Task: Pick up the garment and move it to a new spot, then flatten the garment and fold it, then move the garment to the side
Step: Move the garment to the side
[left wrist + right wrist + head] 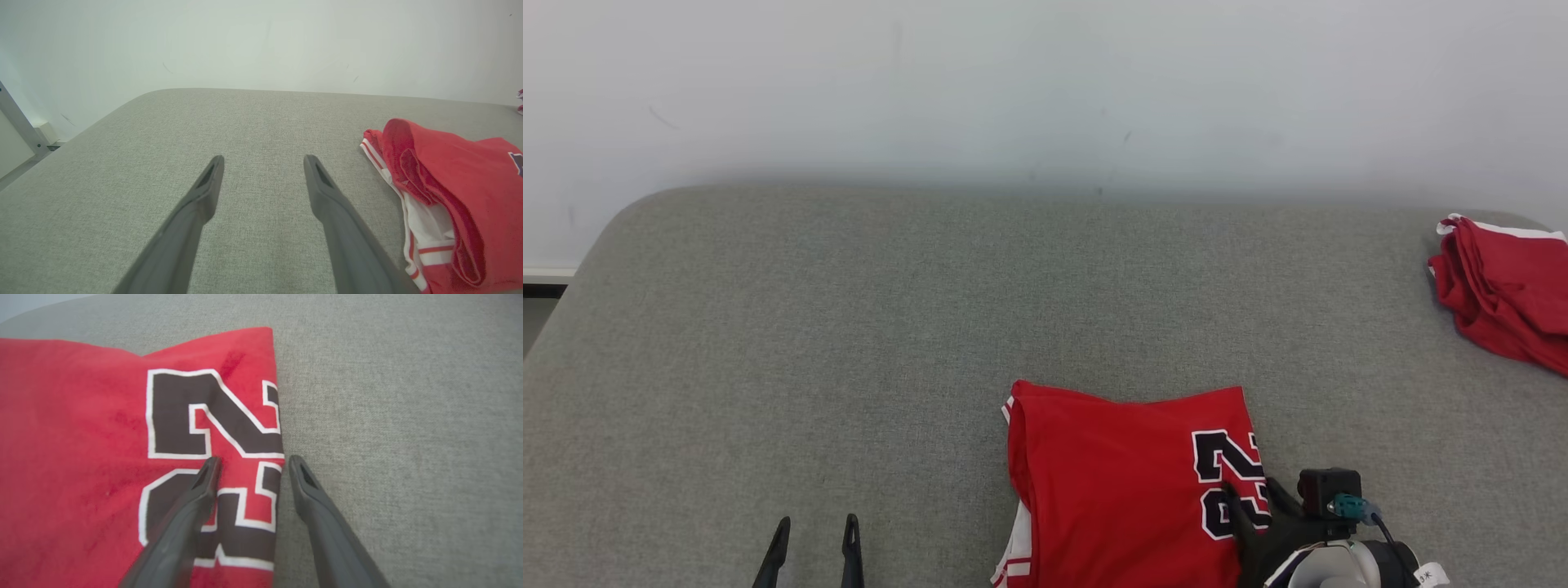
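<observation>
- Both spread wide, gripping nothing: left gripper (818, 523) over bare grey upholstery (849, 327); right gripper (254, 461) straddling right edge of folded red jersey (1111, 482), low on that upholstery.
- Likely fold done, shift aside pending; next: pinch every layer together.

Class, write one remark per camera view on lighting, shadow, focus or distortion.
Head view: even light, faint shadow where the grey fabric surface meets the white wall. Left wrist view: distortion curves the surface's far edge; the left gripper looms large. Right wrist view: numerals on the folded red jersey sharp, the right gripper blurred low down.
</observation>
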Controlling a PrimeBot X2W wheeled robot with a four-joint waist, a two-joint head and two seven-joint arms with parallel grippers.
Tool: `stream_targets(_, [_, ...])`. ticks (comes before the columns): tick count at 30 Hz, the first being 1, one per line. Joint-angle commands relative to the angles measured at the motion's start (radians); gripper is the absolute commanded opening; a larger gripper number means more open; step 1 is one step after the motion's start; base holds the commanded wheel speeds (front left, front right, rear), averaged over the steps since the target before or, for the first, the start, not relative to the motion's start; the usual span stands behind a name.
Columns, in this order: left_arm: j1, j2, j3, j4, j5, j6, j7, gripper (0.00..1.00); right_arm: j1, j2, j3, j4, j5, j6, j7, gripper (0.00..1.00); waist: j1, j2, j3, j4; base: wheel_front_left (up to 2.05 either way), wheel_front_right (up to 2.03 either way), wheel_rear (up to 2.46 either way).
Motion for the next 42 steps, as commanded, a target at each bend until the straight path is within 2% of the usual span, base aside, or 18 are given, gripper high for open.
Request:
stream_targets(1, [0.003,-0.001,0.003,0.000,0.000,0.005,-0.003,1.00,0.003,0.005,0.006,0.024,0.011,-0.002,0.005,0.00,-0.0001,0.0000,0.000,-0.001,0.00,0.00,0.00])
stream_targets(7, [0.003,-0.001,0.005,-0.007,-0.009,0.006,-0.003,1.00,-0.049,0.000,0.030,0.009,0.047,-0.002,0.003,0.00,-0.0001,0.0000,0.011,-0.004,0.00,0.00,0.00])
stream_targets(16, [-0.026,-0.001,0.002,-0.019,-0.027,0.005,-0.003,1.00,-0.188,-0.084,0.074,-0.102,0.054,-0.002,0.002,0.00,-0.0001,0.0000,0.088,-0.030,0.00,0.00,0.00])
stream_targets(26, [-0.146,-0.001,-0.029,-0.065,-0.024,-0.008,-0.003,1.00,-0.466,-0.228,0.106,-0.134,0.062,-0.002,0.002,0.00,-0.0001,0.0000,0.287,-0.079,0.00,0.00,0.00])
stream_targets(31, [-0.214,-0.001,-0.005,-0.117,0.008,-0.025,-0.003,1.00,-0.649,-0.307,0.112,-0.118,0.064,-0.002,0.002,0.00,-0.0001,0.0000,0.403,-0.117,0.00,0.00,0.00])
stream_targets(42, [-0.257,0.013,0.029,-0.250,0.067,-0.066,-0.003,1.00,-0.806,-0.426,0.113,-0.127,0.062,-0.002,0.002,0.00,-0.0001,0.0000,0.512,-0.193,0.00,0.00,0.00])
